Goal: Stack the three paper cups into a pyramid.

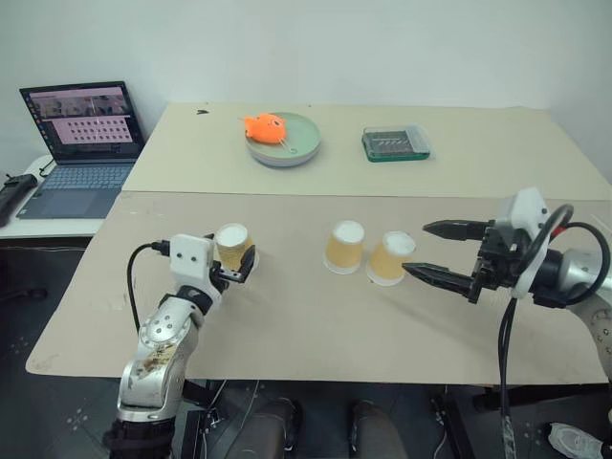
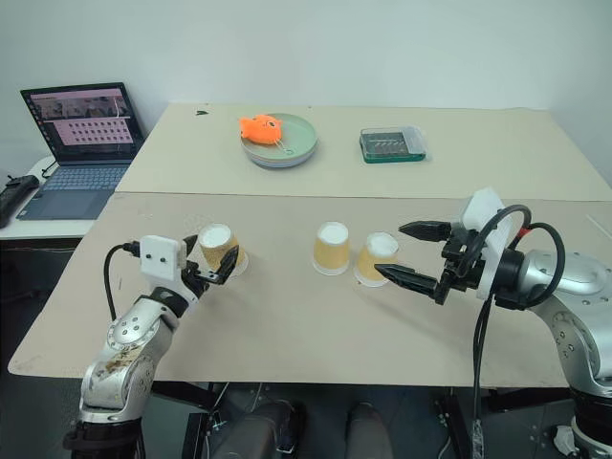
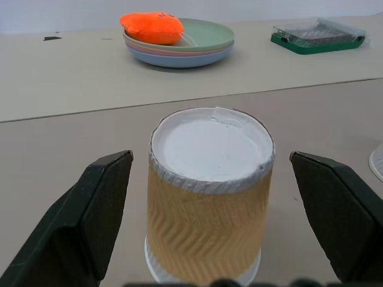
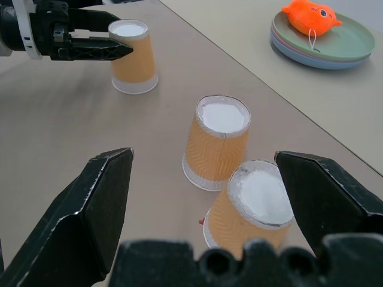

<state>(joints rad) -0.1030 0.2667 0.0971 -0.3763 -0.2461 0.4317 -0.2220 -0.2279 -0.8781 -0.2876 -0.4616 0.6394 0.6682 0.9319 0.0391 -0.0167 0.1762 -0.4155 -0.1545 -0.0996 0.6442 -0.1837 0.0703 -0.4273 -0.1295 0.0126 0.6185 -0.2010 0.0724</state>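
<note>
Cups all sit upside down on the table (image 1: 316, 335): our left gripper (image 1: 233, 271), jaws apart, straddles the left cup (image 1: 232, 246). Our right gripper (image 1: 438, 251), jaws apart too, flanks the right cup (image 1: 391, 257), which stands beside the middle cup (image 1: 344, 247); a sloppy close could topple both.

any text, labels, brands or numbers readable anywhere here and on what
No text can be read.
Laptop screen: a window with rows of small marks, too small to read.
Three paper cups: plain zigzag ribbing, no print.
Green tray and stack of plates with the orange toy: no readable label.
</note>
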